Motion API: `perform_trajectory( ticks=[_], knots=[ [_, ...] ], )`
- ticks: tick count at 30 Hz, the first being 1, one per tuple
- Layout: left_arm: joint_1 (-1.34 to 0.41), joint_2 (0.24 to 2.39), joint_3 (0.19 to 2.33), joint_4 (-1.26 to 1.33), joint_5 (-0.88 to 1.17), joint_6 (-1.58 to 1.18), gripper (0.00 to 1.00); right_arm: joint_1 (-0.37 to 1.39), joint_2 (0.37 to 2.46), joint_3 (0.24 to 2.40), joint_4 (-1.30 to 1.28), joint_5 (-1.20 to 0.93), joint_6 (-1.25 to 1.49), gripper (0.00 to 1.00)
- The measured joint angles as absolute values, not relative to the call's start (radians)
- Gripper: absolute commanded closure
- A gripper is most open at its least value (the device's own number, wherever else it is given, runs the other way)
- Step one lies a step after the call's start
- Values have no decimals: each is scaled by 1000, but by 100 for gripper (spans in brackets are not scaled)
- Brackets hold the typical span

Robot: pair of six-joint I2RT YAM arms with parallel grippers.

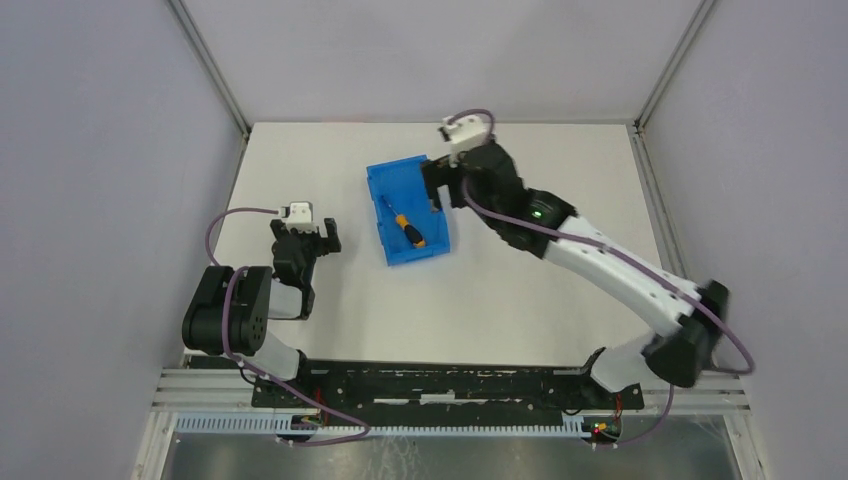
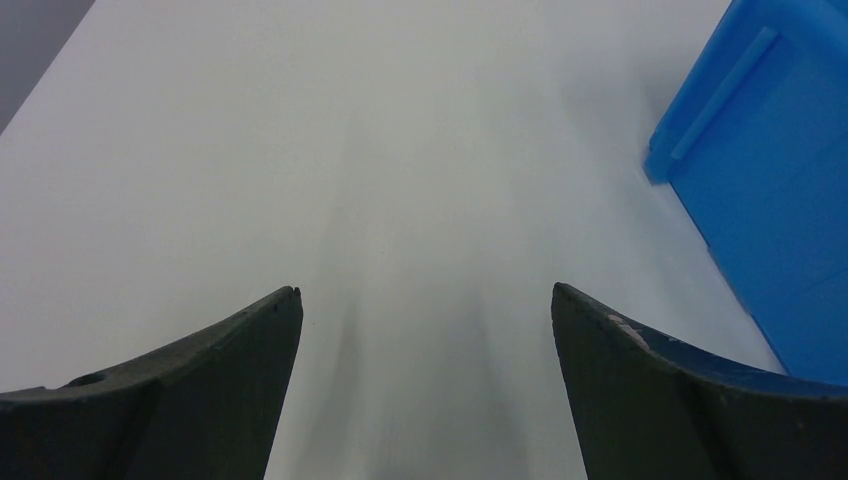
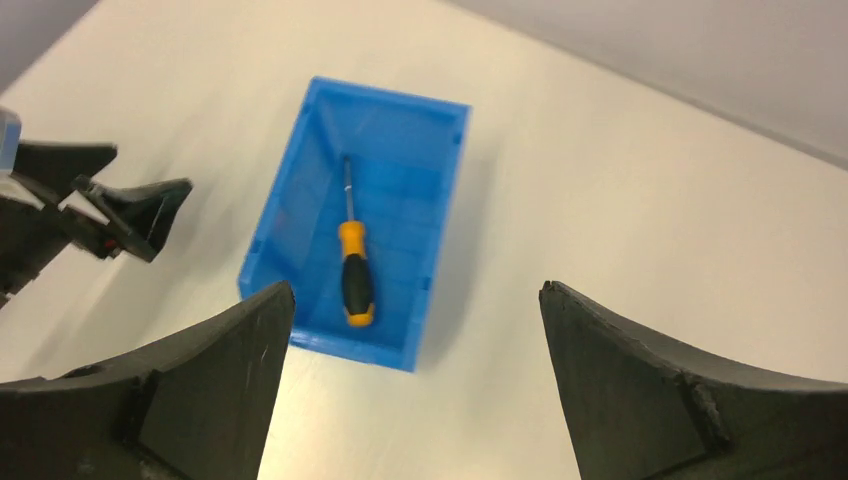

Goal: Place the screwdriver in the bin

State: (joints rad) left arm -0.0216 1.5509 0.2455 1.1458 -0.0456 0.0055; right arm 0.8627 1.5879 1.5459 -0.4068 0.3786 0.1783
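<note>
Top view: blue bin (image 1: 380,225) sits mid-table w/ orange-and-black screwdriver (image 1: 408,228) lying on its floor. Right gripper (image 1: 437,190) hovers over bin's far-right rim. Left gripper (image 1: 305,238) is left of bin, apart from it.

Left wrist view: 2 fingers (image 2: 200,390) spread wide, holding nothing, over white table (image 2: 400,150); bin corner at right.

Right wrist view: fingers (image 3: 650,390) wide apart, empty, above bin; screwdriver lies lengthwise inside.

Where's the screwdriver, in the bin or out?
In: the screwdriver lies flat on the floor of the bin, inside its walls.
</note>
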Motion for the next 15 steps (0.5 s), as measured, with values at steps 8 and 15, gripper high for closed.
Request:
perform_trajectory(
  ticks=[8, 15],
  knots=[
    [-22, 1551, 245, 1146, -46, 6, 0, 575, 1016, 837, -203, 476, 183, 2],
    [-22, 1551, 245, 1146, -46, 6, 0, 492, 869, 372, -163, 524, 173, 2]
  ],
)
